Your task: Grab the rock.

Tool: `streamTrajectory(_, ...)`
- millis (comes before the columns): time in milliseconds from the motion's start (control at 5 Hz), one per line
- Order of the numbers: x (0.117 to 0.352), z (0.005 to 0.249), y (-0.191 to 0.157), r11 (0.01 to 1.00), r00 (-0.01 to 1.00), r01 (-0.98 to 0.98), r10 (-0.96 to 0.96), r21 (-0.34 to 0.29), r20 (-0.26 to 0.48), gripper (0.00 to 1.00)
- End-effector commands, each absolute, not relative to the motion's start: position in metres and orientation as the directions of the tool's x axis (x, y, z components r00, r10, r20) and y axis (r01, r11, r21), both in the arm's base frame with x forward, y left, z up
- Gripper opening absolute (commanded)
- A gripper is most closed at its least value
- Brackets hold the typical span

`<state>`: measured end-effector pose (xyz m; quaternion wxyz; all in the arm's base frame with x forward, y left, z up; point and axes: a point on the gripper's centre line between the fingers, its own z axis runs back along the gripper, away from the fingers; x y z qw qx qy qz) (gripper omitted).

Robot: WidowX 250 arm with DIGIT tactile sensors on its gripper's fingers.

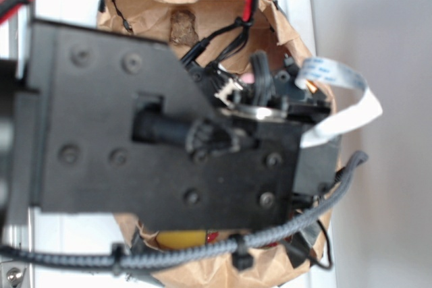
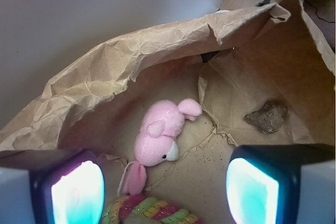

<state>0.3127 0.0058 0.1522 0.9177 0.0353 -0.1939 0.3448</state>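
Rock point(image 2: 267, 116) lies on the bag point(image 2: 131, 56) floor near one wall, apart from the plush point(image 2: 160, 139). Gripper point(image 2: 165, 184) hovers above, jaws wide, empty. Likely hard, dense, rough, non-fragile; best pinched across its narrower sides.

Plain tan-brown kraft is seen all over the crinkled paper bag point(image 2: 131, 56), with a scatter of tiny dark specks on its floor. The rock point(image 2: 268, 116) is mottled dark grey-brown, totally matte. The plush bunny point(image 2: 160, 137) is done in soft pink with a white snout and a black eye. A twisted rope toy point(image 2: 152, 211) is striped yellow, green and pink. A yellow block point(image 1: 181, 239) is glimpsed under the black arm point(image 1: 135, 126).
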Motion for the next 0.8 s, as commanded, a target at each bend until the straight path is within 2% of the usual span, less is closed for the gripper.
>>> streamTrajectory(0,0.292,0.135,0.011,0.609,0.514,-0.773,0.766,-0.179,0.385,1.0)
streamTrajectory(200,0.277,0.11,0.012,0.616,0.526,-0.775,0.753,-0.141,0.395,1.0)
streamTrajectory(600,0.28,0.085,0.034,0.504,0.44,-0.861,0.805,-0.069,0.398,1.0)
